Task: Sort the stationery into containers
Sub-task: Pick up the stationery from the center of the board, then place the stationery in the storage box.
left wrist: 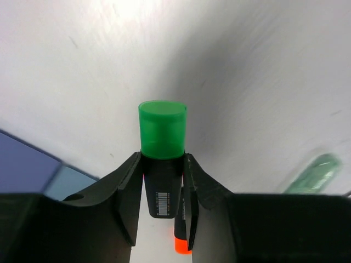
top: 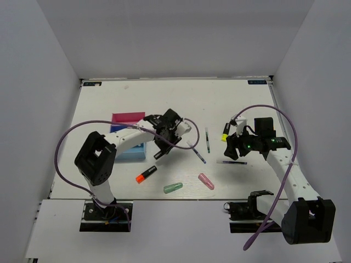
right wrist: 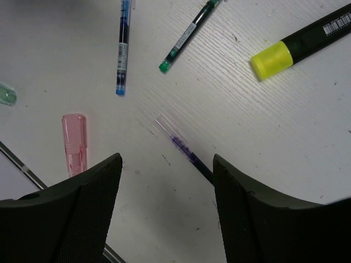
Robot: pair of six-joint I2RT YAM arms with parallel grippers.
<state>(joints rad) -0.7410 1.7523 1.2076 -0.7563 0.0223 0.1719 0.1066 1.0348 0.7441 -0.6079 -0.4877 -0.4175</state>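
Left gripper (left wrist: 162, 164) clamped on the green-capped marker (left wrist: 162, 129), cap sticking out past the jaws — right gripper (right wrist: 167, 164) spread wide above the purple pen (right wrist: 184, 149) on the table (right wrist: 274, 137).

Top view overlooks the whole table (top: 230, 98); wrist views sit close (right shares pink capsule (right wrist: 74, 143)).

Far strip open, near centre cluttered

The white table (top: 164, 96) is bare along its far side. At left, the plastic organizer of magenta, dark blue and light blue bins (top: 127, 116) blocks the way, with the left arm (top: 131, 137) across it. An orange-capped black marker (top: 146, 174), a pastel green capsule (top: 173, 187), a pink capsule (top: 206, 181) and a thin blue pen (top: 199, 155) dot the near centre, with bare lanes between. A green-capped black marker (left wrist: 162, 129) fills the left gripper (left wrist: 163, 181); the right gripper (right wrist: 167, 159) stands spread over a thin purple pen (right wrist: 186, 150).
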